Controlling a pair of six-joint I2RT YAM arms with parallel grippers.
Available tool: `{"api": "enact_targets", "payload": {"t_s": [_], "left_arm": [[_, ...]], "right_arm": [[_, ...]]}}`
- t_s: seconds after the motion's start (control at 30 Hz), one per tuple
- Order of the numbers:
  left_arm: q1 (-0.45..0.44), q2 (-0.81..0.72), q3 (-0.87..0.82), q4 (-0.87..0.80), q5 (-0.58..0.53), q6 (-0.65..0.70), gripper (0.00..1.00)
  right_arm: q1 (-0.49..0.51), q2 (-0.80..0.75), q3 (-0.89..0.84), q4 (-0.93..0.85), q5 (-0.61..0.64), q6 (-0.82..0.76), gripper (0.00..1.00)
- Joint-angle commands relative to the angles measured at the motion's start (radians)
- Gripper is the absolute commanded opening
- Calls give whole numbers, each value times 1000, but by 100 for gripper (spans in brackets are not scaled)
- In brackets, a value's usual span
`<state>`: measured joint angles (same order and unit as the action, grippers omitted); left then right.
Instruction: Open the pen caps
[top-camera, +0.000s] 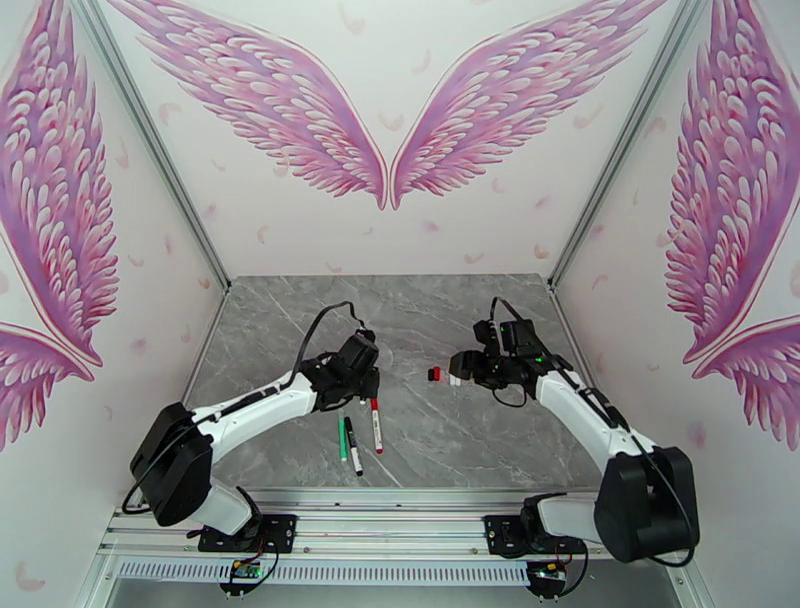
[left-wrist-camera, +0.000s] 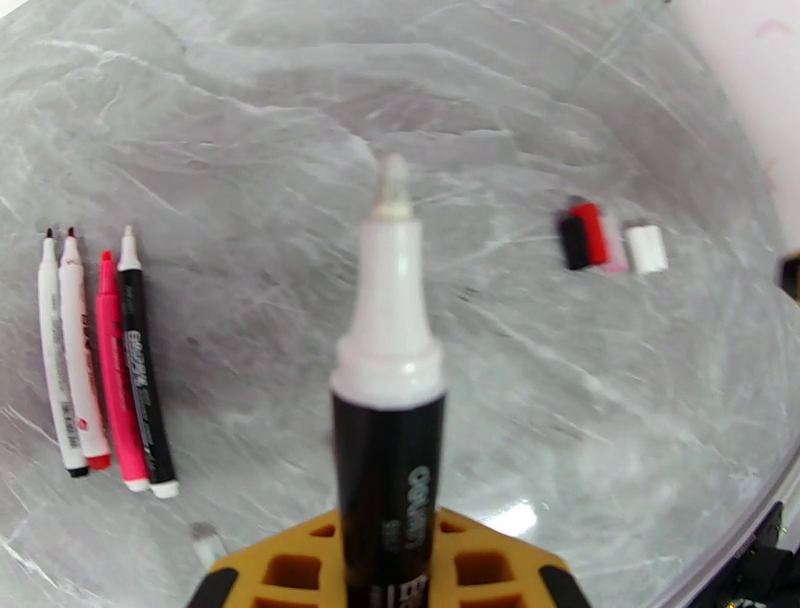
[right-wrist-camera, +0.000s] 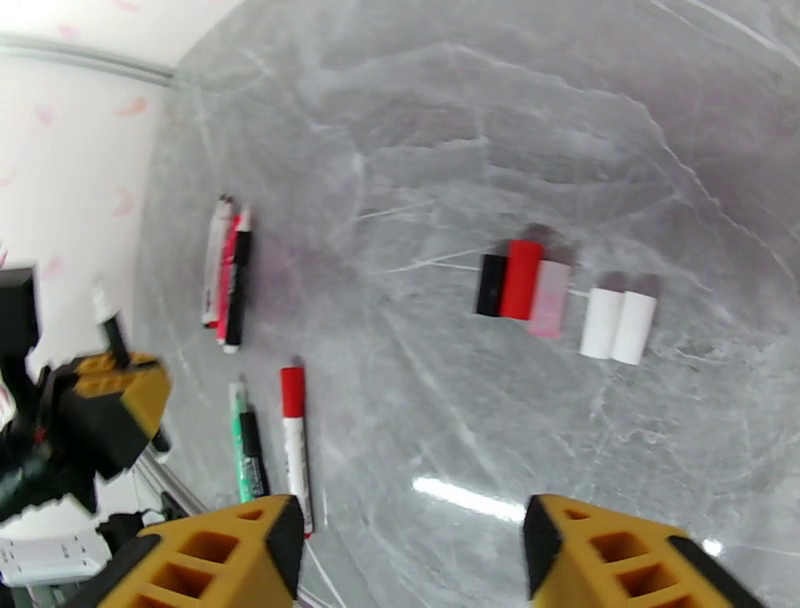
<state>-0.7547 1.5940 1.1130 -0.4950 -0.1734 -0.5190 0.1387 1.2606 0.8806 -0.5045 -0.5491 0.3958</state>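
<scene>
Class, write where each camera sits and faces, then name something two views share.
Top external: above and behind, facing down at the table; left arm and right arm show.
Left wrist: on the left gripper, facing its held pen.
Right wrist: on the right gripper, open fingers showing, facing down.
Shared: both wrist views see the pen caps.

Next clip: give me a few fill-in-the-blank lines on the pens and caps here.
The left gripper holds an uncapped pen with a ____ barrel.
The right gripper has its jaws ____.
The red cap lies between the black cap and the ____ cap.
Missing words: black; open; pink.
</scene>
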Motion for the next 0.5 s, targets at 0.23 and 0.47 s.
{"api": "enact_targets", "payload": {"t_s": [0.23,0.47], "left_arm": [[28,215,169,-162,-175,24,9],[49,339,248,-222,-259,-2,9]], "right_arm": [[7,-172,-37,-13,-23,12,99],[7,-178,-34,-25,-14,6,99]]}}
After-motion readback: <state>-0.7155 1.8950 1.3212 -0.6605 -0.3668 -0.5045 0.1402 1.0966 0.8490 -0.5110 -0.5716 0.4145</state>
